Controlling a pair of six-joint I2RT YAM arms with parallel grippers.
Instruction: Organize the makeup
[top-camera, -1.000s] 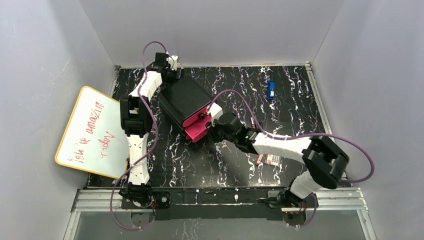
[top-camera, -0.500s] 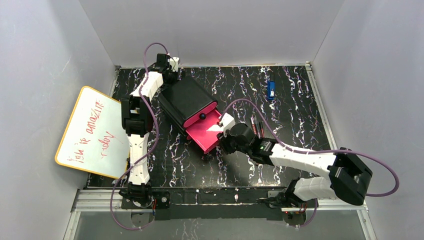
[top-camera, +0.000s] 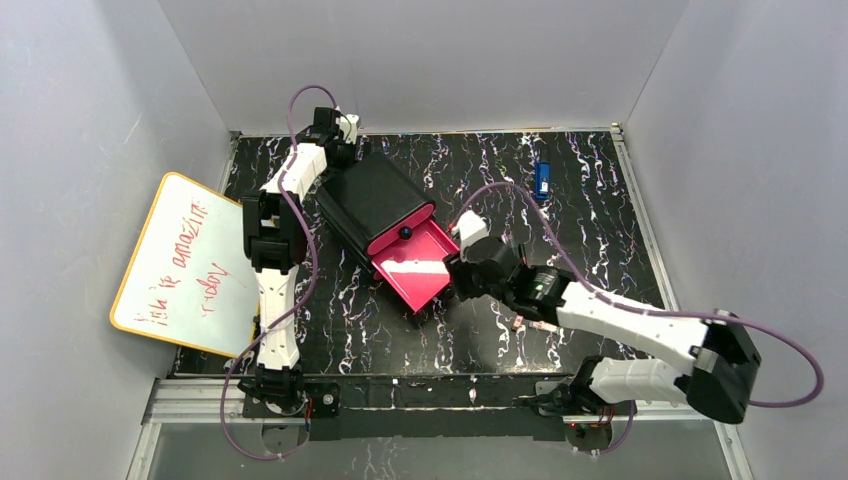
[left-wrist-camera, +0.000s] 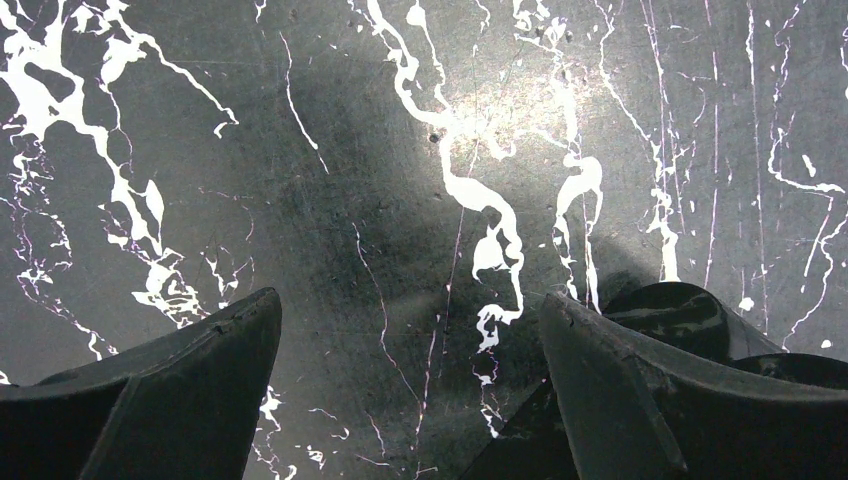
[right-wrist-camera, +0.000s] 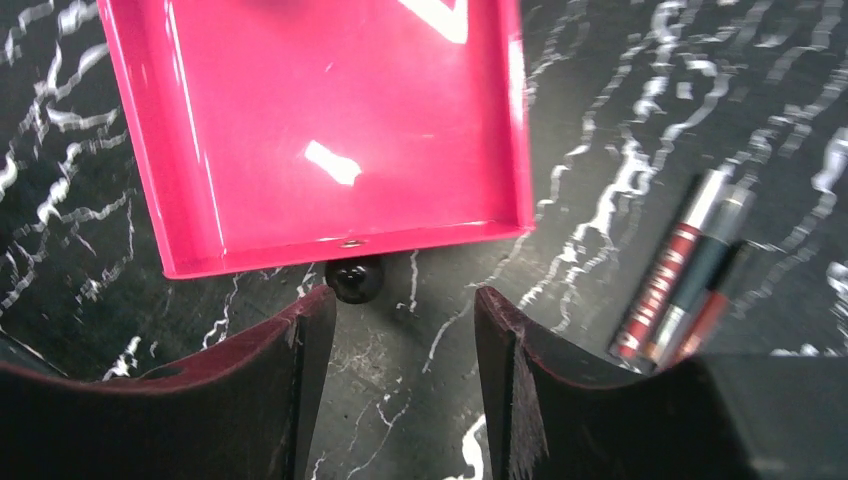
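Note:
The makeup's sticks (right-wrist-camera: 680, 280), dark red and grey, lie side by side on the black marble table (right-wrist-camera: 600, 130), right of my right gripper. In the top view my right arm hides them, and only a corner of the pale palette (top-camera: 538, 324) peeks out under that arm. My right gripper (right-wrist-camera: 405, 297) is open just in front of the pulled-out pink drawer (right-wrist-camera: 330, 120). The drawer's black knob (right-wrist-camera: 354, 278) sits at my left fingertip, at the mouth of the gap. My left gripper (left-wrist-camera: 410, 310) hangs open over bare table behind the black box (top-camera: 372, 198).
A small blue rectangular object (top-camera: 542, 180) lies at the back right. A whiteboard with red writing (top-camera: 185, 265) leans at the table's left edge. Grey walls close in three sides. The upper pink drawer (top-camera: 400, 235) is shut.
My right gripper drew the lower pink drawer out toward the front right, then opened and let go of its knob. The left arm has stayed put.

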